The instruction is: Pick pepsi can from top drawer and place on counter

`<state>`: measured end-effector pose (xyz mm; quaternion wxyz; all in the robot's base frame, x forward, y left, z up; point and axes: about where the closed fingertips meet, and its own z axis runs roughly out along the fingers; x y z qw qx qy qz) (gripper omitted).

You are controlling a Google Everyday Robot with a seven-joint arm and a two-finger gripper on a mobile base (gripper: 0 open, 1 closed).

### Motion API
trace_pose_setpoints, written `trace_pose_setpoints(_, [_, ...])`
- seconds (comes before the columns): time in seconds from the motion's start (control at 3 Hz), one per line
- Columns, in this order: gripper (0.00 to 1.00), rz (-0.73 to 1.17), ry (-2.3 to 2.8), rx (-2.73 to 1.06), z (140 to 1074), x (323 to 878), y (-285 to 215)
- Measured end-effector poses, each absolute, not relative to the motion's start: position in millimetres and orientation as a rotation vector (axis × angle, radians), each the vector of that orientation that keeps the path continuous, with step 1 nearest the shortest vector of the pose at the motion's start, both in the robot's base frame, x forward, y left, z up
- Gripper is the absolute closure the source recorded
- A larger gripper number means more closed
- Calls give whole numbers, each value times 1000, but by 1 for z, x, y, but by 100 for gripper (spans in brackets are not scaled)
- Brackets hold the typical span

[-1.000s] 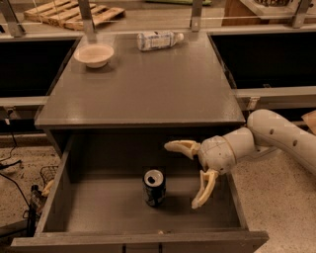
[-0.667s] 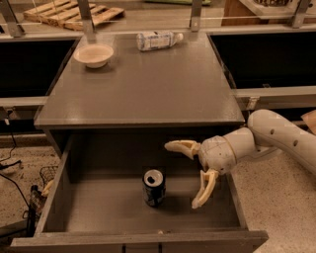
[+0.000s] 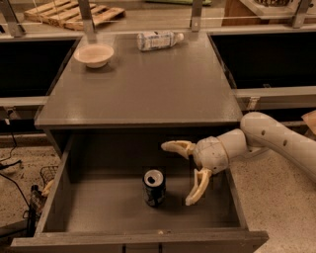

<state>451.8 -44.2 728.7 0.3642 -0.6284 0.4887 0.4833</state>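
Observation:
The pepsi can [image 3: 154,188], dark with a silver top, stands upright on the floor of the open top drawer [image 3: 98,207], near its middle. My gripper [image 3: 177,173] reaches in from the right and is open. One finger [image 3: 174,146] points left above and behind the can, the other [image 3: 197,189] hangs down just right of the can. Neither finger touches the can. The grey counter [image 3: 143,89] lies above the drawer.
On the counter stand a pale bowl [image 3: 94,54] at the back left and a clear plastic bottle [image 3: 158,39] lying on its side at the back. Black recesses [image 3: 266,59] flank the counter. A wooden pallet [image 3: 74,15] lies beyond. Cables [image 3: 15,163] run on the floor at left.

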Motion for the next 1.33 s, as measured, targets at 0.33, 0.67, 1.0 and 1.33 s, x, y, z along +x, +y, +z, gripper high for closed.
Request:
trace_pose_setpoints(0.33, [0,1252,1275,-1641,724,453,-38])
trace_pose_setpoints(0.67, [0,1183,1326,-1670,725,452,-39])
trace_pose_setpoints(1.0, [0,1079,1401,-1727,730,451,-36])
trace_pose_setpoints(1.33, [0,1079,1401,-1727,730,451,-36])
